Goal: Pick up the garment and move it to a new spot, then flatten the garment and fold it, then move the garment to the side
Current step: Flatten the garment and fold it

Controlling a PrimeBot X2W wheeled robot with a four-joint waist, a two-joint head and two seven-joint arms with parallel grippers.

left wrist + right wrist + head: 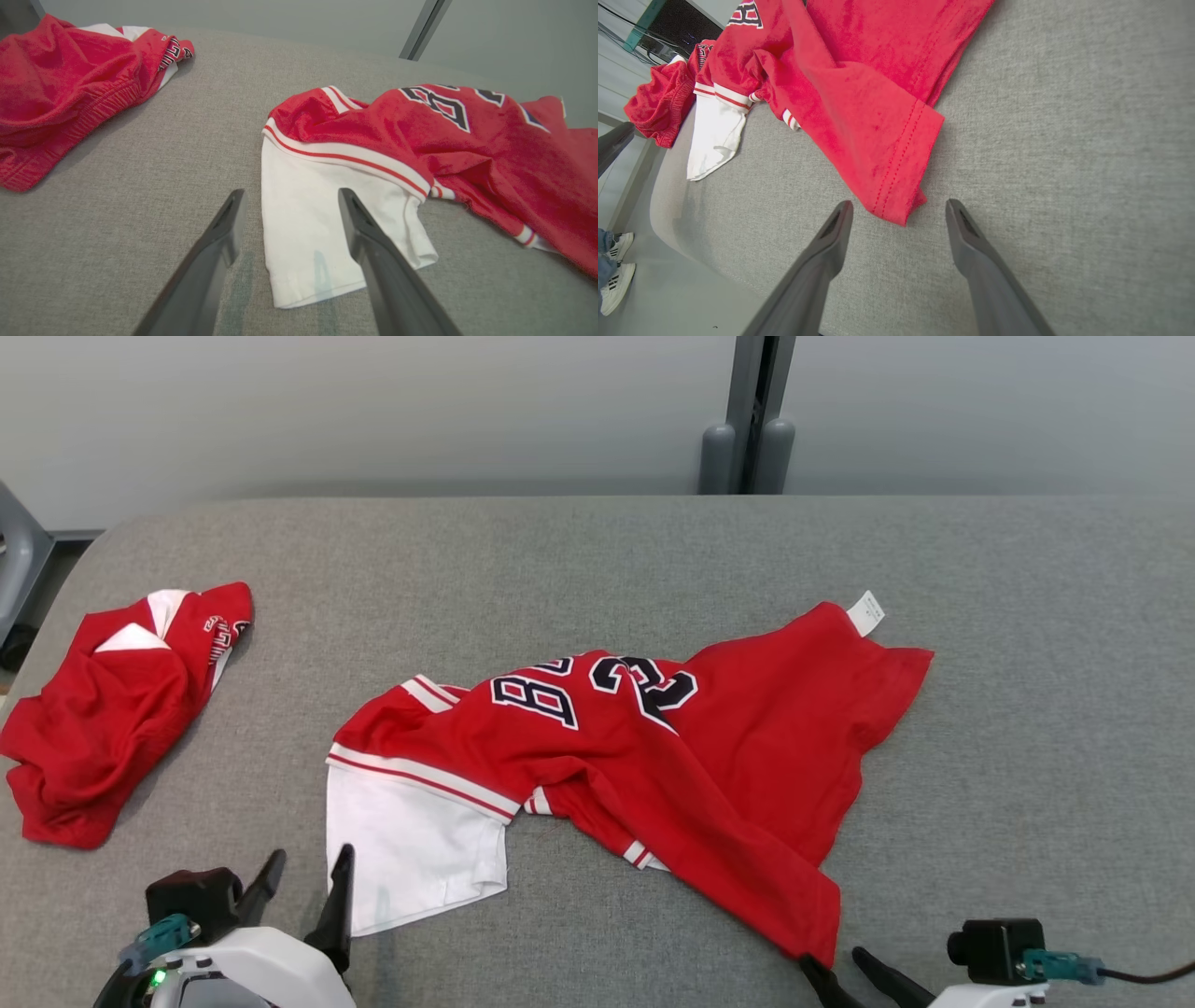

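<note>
Nearest to the camera, the left gripper [313,851] is hovering low over the grey padded table [1027,756], its jaws spread wide and gripping nothing. The white sleeve [411,840] is lying just in front of it, and in the left wrist view the sleeve's edge is falling between the two fingers; whether a finger is touching the cloth, I cannot tell. On the other side the right gripper [831,956] is also showing its jaws spread and empty. The hem corner [896,205], with two rows of stitching, is pointing into the gap between its fingertips. Down on the floor beside the table, a person's shoes [616,266] are showing in the right wrist view.

Behind the grippers the garment [709,747], a red jersey, is lying crumpled in the middle of the table and spreading from the near left to the far right. Red and white striped bands are running along the sleeve seam. Dark numbers [537,695] with white outlines are bending over the folds. Well apart, near the left edge, a red bundle [103,719] with white patches is resting. At the garment's far corner a white label [866,612] is sticking out, and beyond the table a grey post [747,429] is standing against a pale wall
</note>
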